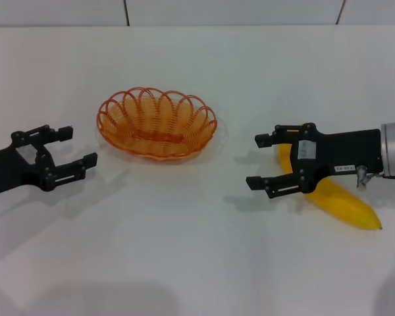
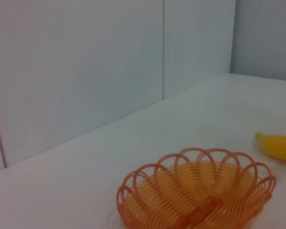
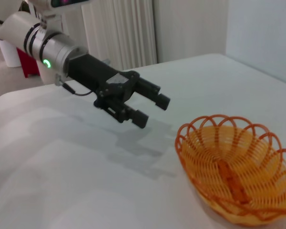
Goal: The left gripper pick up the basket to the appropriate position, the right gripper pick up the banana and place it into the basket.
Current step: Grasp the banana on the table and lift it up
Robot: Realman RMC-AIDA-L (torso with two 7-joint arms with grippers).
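The orange wire basket [image 1: 157, 123] sits empty on the white table, left of centre; the left wrist view [image 2: 195, 191] and the right wrist view [image 3: 238, 176] show it too. My left gripper [image 1: 78, 146] hovers open just left of the basket, apart from it, and the right wrist view also catches this left gripper [image 3: 152, 111]. The yellow banana [image 1: 342, 201] lies on the table at the right, partly hidden under my right gripper [image 1: 255, 161]. That gripper is open above the banana's far end, with nothing between its fingers. One end of the banana [image 2: 279, 145] shows beyond the basket.
A white panelled wall [image 1: 184, 12] runs along the table's far edge. Bare tabletop [image 1: 184, 250] stretches between the grippers and toward the front. A pale curtain and a red object [image 3: 25, 62] are beyond the table's end.
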